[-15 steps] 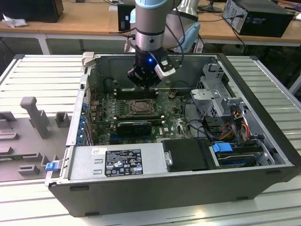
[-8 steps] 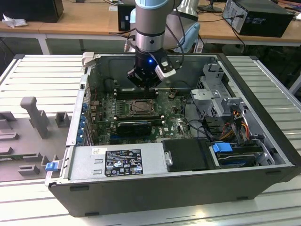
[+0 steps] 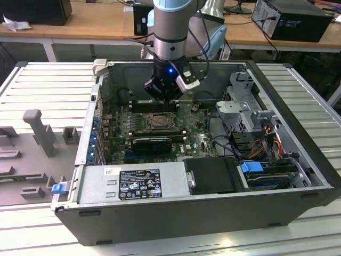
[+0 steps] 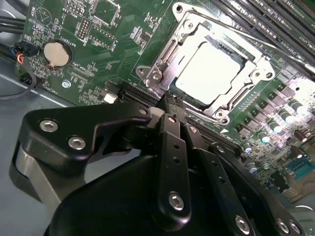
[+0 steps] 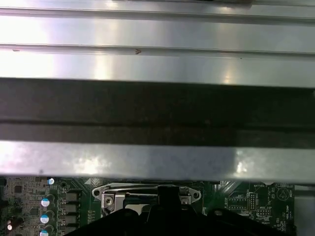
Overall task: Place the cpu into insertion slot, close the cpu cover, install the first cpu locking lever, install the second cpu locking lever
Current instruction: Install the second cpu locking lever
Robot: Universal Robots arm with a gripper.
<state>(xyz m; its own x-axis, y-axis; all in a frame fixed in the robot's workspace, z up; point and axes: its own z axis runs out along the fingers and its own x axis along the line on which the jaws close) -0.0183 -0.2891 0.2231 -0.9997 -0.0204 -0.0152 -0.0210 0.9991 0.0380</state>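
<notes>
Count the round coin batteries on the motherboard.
1. The coin battery sits on the green motherboard, near the black cables in the second wrist view. Others may hide behind the gripper.

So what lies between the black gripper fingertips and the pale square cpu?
In the second wrist view, only the metal cpu cover's frame edge separates the gripper from the cpu.

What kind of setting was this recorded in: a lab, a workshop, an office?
Most likely a robotics lab or electronics workshop. An opened desktop computer case lies on a slatted metal workbench, a robot arm reaches into it over the motherboard, and wooden desks with other computer equipment stand behind.
</notes>
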